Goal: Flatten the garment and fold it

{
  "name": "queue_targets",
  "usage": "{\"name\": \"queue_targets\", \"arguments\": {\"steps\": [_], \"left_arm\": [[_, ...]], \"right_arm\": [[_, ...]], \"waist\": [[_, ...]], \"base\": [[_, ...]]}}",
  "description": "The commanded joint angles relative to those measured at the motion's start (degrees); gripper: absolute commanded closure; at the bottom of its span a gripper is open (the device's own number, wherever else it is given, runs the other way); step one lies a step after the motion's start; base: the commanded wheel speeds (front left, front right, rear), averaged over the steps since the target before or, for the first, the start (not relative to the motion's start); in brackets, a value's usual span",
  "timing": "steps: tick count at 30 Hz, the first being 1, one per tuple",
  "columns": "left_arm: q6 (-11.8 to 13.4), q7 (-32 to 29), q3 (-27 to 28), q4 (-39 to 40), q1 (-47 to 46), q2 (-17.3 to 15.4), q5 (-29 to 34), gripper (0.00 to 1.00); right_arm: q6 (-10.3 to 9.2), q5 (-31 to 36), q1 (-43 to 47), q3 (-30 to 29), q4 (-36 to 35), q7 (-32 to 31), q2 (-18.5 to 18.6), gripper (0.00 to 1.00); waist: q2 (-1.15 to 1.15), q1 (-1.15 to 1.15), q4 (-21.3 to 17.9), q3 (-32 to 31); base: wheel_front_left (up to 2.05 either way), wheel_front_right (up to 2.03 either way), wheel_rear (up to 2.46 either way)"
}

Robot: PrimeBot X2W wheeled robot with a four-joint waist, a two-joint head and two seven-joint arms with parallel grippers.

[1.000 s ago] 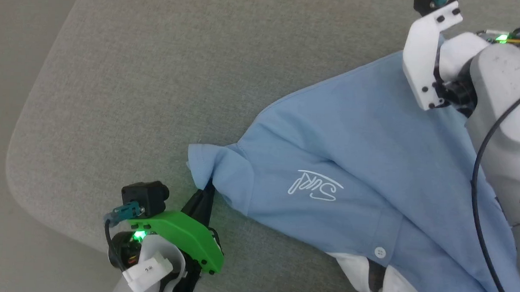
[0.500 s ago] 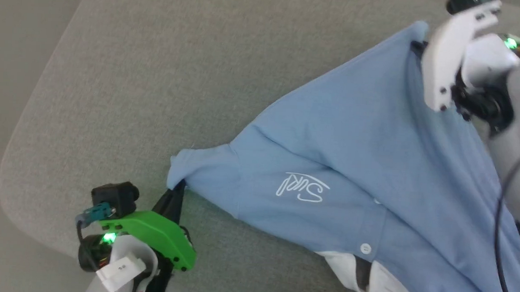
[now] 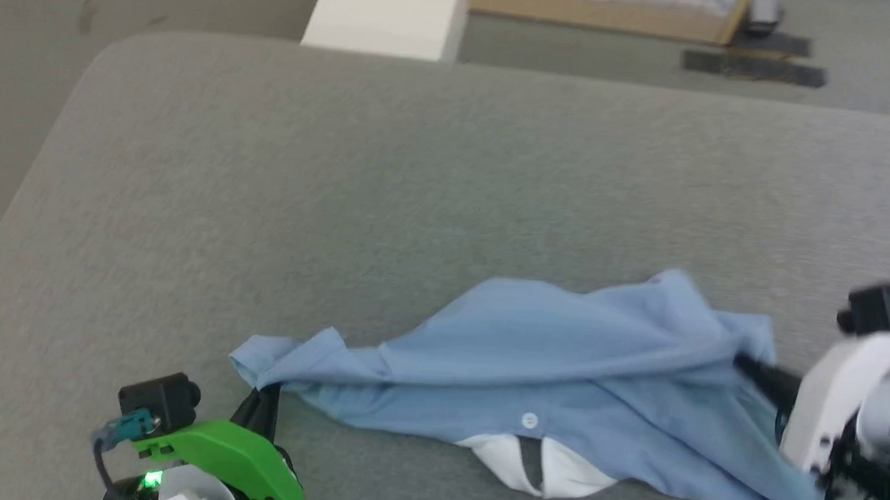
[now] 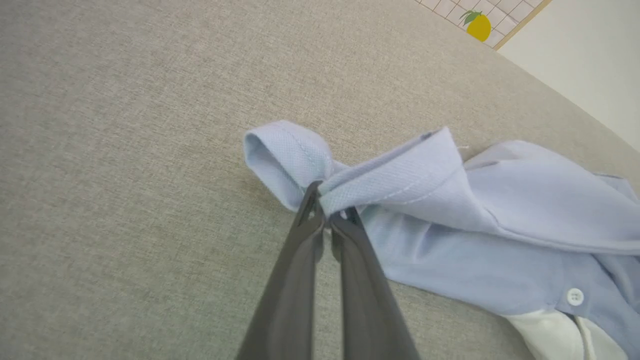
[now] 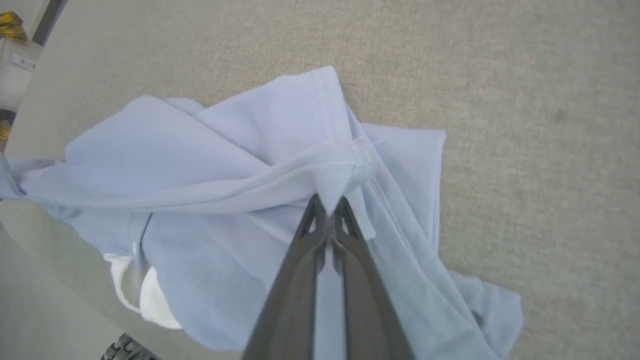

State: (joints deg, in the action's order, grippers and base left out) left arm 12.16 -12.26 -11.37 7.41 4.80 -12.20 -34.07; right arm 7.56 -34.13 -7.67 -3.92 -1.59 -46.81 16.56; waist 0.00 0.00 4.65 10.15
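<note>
You had the light blue polo shirt (image 3: 560,360) bunched in a low ridge on the grey tabletop (image 3: 342,200), toward 5 o'clock in the head view. Its white collar (image 3: 555,476) and one white button (image 3: 529,420) lay on the near side.

Your left pincer (image 3: 264,396) sat at 7 o'clock, pressed together on the sleeve cuff, with the cloth running off toward its 3 o'clock. Your right pincer (image 3: 744,362), at 4 o'clock, pinched a gathered piece of hemmed edge, and the shirt spread away toward its 10 o'clock.

A second earlier the shirt was stretched wide with its white cursive chest logo facing up. Since then the head camera had tilted up, and the cloth had folded over that chest area.
</note>
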Motion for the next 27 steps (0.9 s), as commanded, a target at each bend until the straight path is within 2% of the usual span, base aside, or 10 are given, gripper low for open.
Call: {"name": "queue_targets", "arguments": {"steps": [1, 5, 9, 11, 13, 17, 21, 27], "left_arm": [[0.01, 0.29, 0.44, 0.6, 0.86, 0.22, -0.66, 1.0], [-1.46, 0.07, 1.32, 2.43, -0.66, -0.21, -2.5, 1.0], [-3.48, -2.91, 1.85, 2.7, -9.0, -4.56, -1.07, 1.0], [-4.41, -4.96, 2.0, 2.43, -15.23, -6.41, -0.48, 1.0], [-5.15, -7.06, 1.96, 0.8, -22.04, -8.64, 0.98, 1.0], [-7.0, -10.53, 1.26, -5.74, -36.76, -11.49, 3.24, 1.0], [-8.05, -12.67, 0.41, -13.74, -52.99, -13.25, 6.3, 1.0], [-7.68, -12.05, -1.79, -22.63, -74.36, -14.81, 13.39, 1.0]], "right_arm": [[-0.08, -0.67, 1.91, -1.36, -2.21, -1.18, -1.71, 1.0], [-0.08, -2.36, 3.02, -5.08, -7.32, -3.85, -6.38, 1.0], [-0.08, -3.81, -3.23, -6.84, -8.1, -7.43, -7.51, 1.0], [-0.08, -3.11, -8.69, -8.06, -6.89, -8.72, -7.55, 1.0], [-0.08, -0.62, -14.63, -7.88, -5.12, -9.74, -6.07, 1.0], [-0.08, 3.07, -27.67, -9.22, 0.15, -11.15, -6.07, 1.0], [-0.08, 9.29, -42.59, -10.88, 6.35, -9.37, -7.31, 1.0], [-0.08, 17.93, -62.03, -13.93, 15.13, -2.5, -10.47, 1.0]], "waist": [[0.0, 0.0, -6.5, -6.29], [0.0, 0.0, -7.45, -6.57], [0.0, 0.0, -7.76, -5.8], [0.0, 0.0, -7.75, -5.17], [0.0, 0.0, -7.54, -4.08], [0.0, 0.0, -7.09, -0.06], [0.0, 0.0, -7.23, 6.18], [0.0, 0.0, -7.97, 14.5]], "base": [[0.0, 0.0, 0.0], [0.0, 0.0, 0.0], [0.0, 0.0, 0.0], [0.0, 0.0, 0.0], [0.0, 0.0, 0.0], [0.0, 0.0, 0.0], [0.0, 0.0, 0.0], [0.0, 0.0, 0.0]]}}
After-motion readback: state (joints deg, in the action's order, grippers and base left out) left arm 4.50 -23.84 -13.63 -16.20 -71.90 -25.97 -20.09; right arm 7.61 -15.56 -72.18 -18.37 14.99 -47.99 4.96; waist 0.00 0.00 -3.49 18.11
